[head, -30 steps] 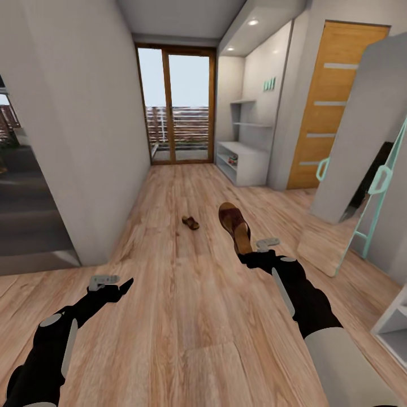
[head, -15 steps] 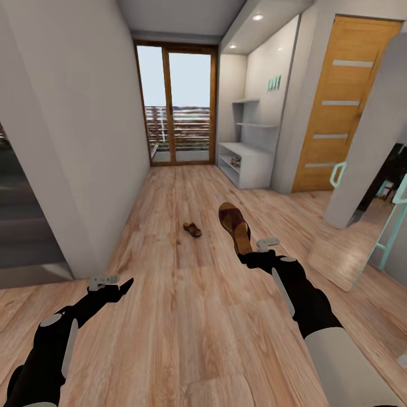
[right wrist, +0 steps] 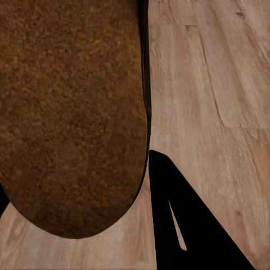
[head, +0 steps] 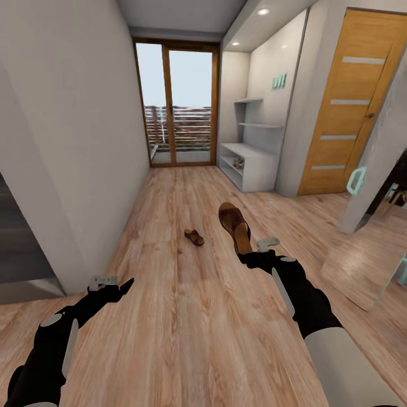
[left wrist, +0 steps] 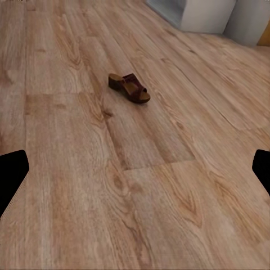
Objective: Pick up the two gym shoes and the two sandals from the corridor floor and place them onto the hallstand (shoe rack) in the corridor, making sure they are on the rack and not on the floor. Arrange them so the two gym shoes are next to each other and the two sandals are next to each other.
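The corridor floor (head: pixel 192 316) runs long and open ahead, wood-grain planks all the way to the glass doors, and at the far right sits the hallstand (head: pixel 251 164), low and grey against the wall with its stepped shelves above it. Something small rests on its lower shelf, too far off to name.

Right arm reaches forward, and the right gripper (head: pixel 249 255) is clamped on the heel end of one sandal (head: pixel 234 225), toe pointing away up the corridor, carried clear of the floor, presumably so it travels to the rack without dragging. From the wrist camera the held sandal's brown surface (right wrist: pixel 70 112) sits hard against one dark finger (right wrist: pixel 185 219); a firm pinch, by the look of it.

The second sandal (head: pixel 194 237) lies alone mid-floor, just left of the carried one and a little farther off (well short of the rack). The left wrist camera has it squarely ahead (left wrist: pixel 129 88).

Left gripper (head: pixel 116 288) hangs low at near left, jaws spread wide and holding nothing, fingertips (left wrist: pixel 12 171) at the frame edges. It looks free to take that floor sandal.
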You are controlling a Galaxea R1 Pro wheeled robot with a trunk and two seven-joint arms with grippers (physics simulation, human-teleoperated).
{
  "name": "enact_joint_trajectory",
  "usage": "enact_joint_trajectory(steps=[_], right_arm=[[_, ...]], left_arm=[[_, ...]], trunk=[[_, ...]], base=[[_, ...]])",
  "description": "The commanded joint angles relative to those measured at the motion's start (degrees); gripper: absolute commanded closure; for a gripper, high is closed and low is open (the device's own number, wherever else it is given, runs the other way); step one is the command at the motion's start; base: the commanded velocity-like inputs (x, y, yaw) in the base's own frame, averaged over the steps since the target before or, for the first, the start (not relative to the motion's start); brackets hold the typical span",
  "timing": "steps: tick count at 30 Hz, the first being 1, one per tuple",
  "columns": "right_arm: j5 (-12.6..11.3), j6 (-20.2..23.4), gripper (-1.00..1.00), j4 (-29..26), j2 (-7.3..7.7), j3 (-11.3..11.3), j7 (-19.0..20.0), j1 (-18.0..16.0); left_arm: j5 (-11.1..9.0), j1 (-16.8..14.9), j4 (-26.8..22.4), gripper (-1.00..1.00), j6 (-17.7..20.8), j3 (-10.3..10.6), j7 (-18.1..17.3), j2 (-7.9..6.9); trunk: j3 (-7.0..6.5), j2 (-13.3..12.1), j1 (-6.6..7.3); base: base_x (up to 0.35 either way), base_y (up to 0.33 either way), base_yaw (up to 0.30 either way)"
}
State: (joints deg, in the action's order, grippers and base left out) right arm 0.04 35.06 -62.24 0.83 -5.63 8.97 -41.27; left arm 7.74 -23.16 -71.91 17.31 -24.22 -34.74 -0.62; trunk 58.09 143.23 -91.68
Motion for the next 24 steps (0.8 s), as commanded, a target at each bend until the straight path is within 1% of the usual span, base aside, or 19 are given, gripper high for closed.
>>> enact_joint_trajectory(steps=[1, 24], right_arm=[[-0.21, 0.36, 1.00, -0.08, 0.04, -0.09, -0.09, -0.04], [-0.21, 0.36, 1.00, -0.11, 0.05, -0.09, -0.09, -0.04]], left_arm=[[0.35, -0.05, -0.07, -1.00, 0.27, -0.13, -0.42, 0.04], [0.35, -0.05, -0.07, -1.00, 0.27, -0.13, -0.42, 0.05]], trunk=[[0.06, 0.02, -0.02], [0.06, 0.02, -0.02]], base=[[0.348, 0.071, 0.000], [0.348, 0.063, 0.000]])
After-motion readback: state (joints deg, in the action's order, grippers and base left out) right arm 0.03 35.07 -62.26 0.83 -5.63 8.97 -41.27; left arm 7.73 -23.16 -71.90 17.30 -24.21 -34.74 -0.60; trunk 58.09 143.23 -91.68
